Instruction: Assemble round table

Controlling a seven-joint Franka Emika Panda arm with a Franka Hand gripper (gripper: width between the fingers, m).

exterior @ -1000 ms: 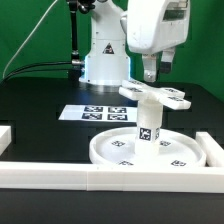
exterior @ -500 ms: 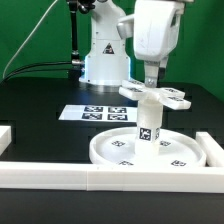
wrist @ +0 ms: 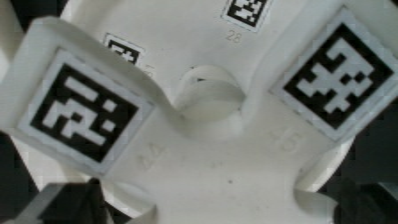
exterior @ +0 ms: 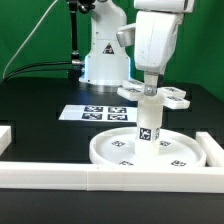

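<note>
Gripper (exterior: 150, 86): has come down slightly from just above, now directly over the cross piece (exterior: 152, 97), jaws spread astride its hub, unclamped; a grasp looks near. Round disc (exterior: 102, 150): white, rimmed, tagged, flat on the table (exterior: 40, 125). Cross piece: four-armed, capping the short post (exterior: 147, 128) upright at disc centre.
</note>
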